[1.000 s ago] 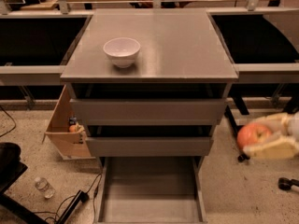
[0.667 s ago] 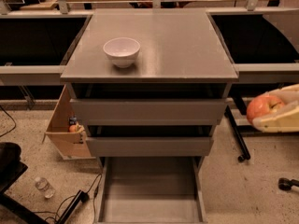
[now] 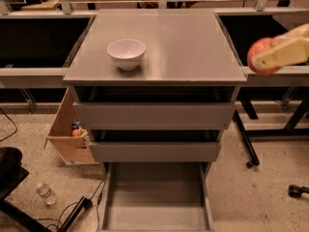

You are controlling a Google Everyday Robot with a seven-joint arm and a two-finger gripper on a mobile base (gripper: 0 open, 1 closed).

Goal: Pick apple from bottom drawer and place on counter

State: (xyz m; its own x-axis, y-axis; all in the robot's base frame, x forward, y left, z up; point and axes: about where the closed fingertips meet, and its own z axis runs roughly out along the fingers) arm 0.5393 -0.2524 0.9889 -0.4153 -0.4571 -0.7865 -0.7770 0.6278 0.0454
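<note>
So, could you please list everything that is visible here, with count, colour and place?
counter: one, grey, top of the cabinet, centre.
bowl: one, white, on the counter, left part.
upper drawers: two, grey, below the counter.
bottom drawer: one, grey, pulled out, lowest.
cardboard box: one, light, left of the cabinet.
bottle: one, clear, on the floor, lower left.
apple: one, red, in the air right of the counter.
tool: one, cream, shut on the apple, right edge.
</note>
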